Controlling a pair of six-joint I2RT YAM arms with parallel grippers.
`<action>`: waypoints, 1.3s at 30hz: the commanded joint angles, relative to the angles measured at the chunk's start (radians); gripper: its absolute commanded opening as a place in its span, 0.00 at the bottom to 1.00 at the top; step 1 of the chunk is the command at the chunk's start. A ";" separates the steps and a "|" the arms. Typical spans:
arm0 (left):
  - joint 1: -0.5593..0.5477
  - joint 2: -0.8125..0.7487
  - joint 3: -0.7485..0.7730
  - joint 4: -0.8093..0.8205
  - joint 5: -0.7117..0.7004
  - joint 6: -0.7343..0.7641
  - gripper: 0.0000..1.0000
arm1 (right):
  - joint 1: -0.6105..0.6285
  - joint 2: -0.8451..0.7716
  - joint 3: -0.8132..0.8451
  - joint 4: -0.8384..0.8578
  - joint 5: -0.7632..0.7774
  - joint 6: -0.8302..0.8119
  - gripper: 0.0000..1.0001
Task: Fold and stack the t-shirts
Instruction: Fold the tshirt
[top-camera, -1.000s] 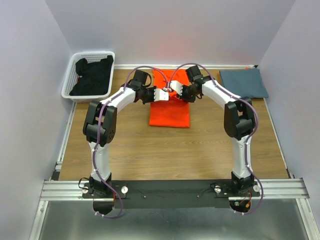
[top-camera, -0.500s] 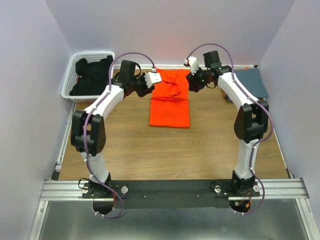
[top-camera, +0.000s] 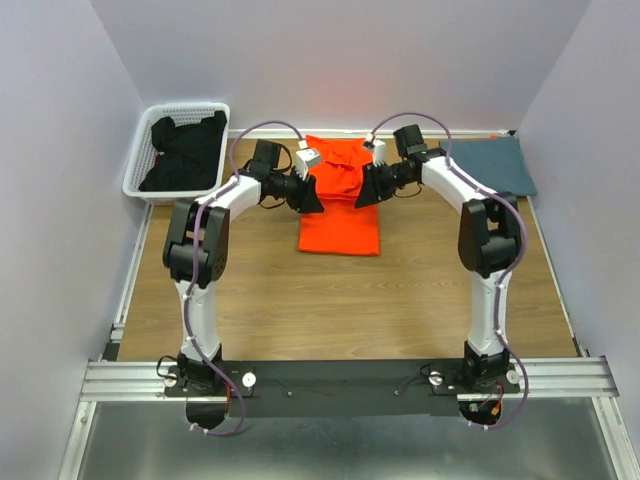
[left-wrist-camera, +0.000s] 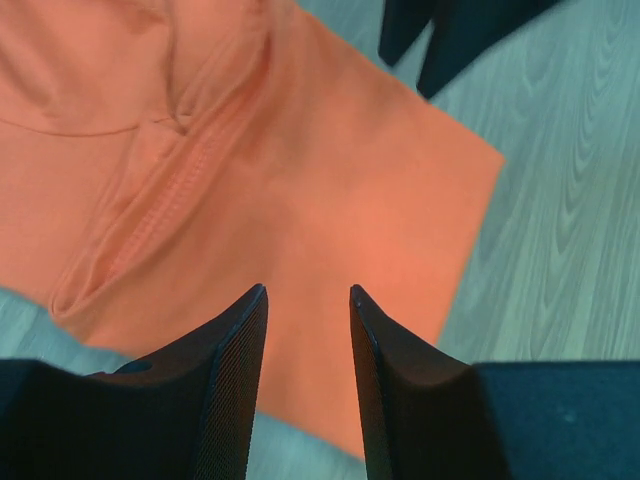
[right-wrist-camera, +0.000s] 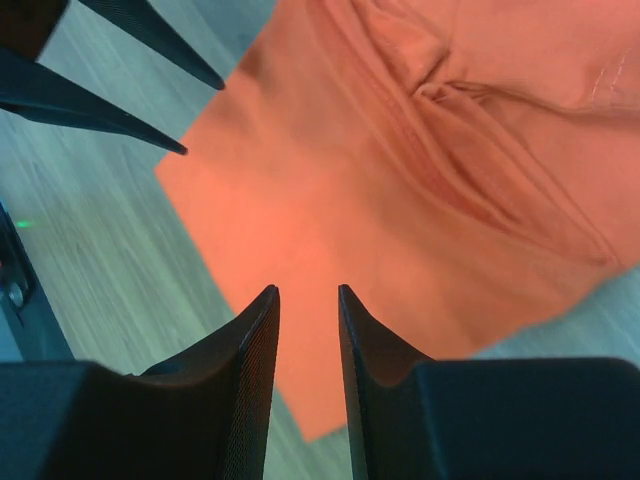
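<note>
- The left gripper (top-camera: 309, 197) and the right gripper (top-camera: 366, 192) hang with black jaws parted and nothing between them, both poised over the same garment.
- Beneath them a bright orange cloth t-shirt (top-camera: 340, 228) lies on the brown wooden table (top-camera: 300, 300), at twelve o'clock from the arm bases. It is a narrow rectangle, smooth at the near end, with rumpled folds at the far end.
- The left wrist view shows the left gripper (left-wrist-camera: 305, 290) above smooth orange cloth; the right wrist view shows the right gripper (right-wrist-camera: 307, 288) likewise.
- A folded slate blue-grey t-shirt (top-camera: 488, 165) rests at two o'clock, well apart from the orange one.
- A white plastic lattice basket (top-camera: 135, 180) of black clothes (top-camera: 185, 150) sits at ten o'clock.
- The orange cloth looks light, limp and non-slippery, and will likely sag when lifted. Pinching all layers at two matching edge corners should keep it flat.
</note>
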 joint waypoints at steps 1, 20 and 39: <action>0.035 0.141 0.102 0.041 0.107 -0.163 0.46 | 0.000 0.115 0.074 0.053 -0.069 0.092 0.37; 0.124 0.436 0.348 0.159 0.179 -0.390 0.40 | -0.095 0.423 0.360 0.082 -0.106 0.224 0.36; -0.096 -0.136 -0.505 0.682 0.248 -0.643 0.50 | 0.012 -0.126 -0.404 0.250 -0.282 0.340 0.58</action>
